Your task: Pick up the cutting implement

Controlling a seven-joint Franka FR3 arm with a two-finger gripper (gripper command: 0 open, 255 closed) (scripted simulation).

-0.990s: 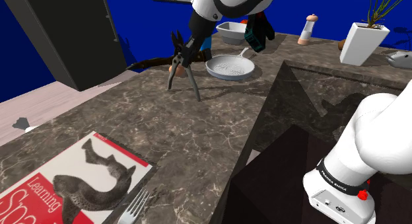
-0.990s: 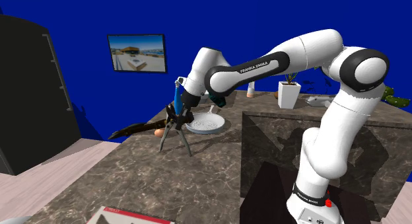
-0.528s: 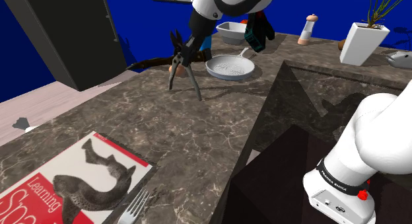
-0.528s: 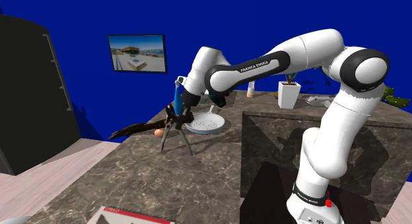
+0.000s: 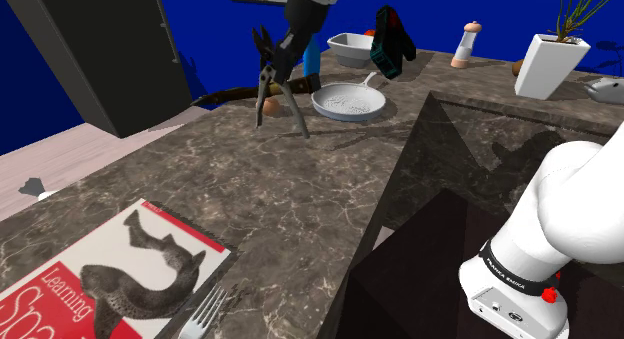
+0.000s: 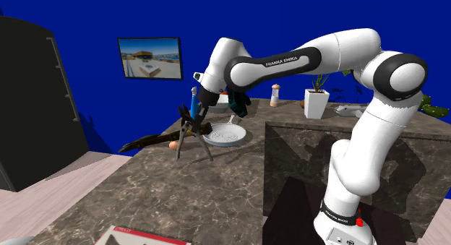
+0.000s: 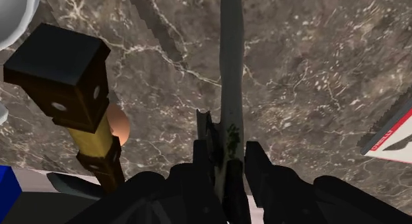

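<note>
The black two-finger tool (image 7: pixel 231 168) was pinched shut on the dark grey metal shears (image 7: pixel 231 77), with its fingers (image 7: pixel 259 170) pressed against the shears from both sides. The shears hung just beside the round white frying pan (image 5: pixel 350 104), on the side of the pan toward the shoulder view's left. Their two long arms were spread downward toward the brown marbled tabletop (image 5: pixel 250 197). Whether the tips touched the tabletop could not be told. A small orange ball (image 5: pixel 268 105) lay on the tabletop near the pan, just behind the shears. Well away from the pan, toward the shoulder view's lower left, lay a red-and-white book (image 5: pixel 110 272) and a silver fork (image 5: pixel 205 309).
</note>
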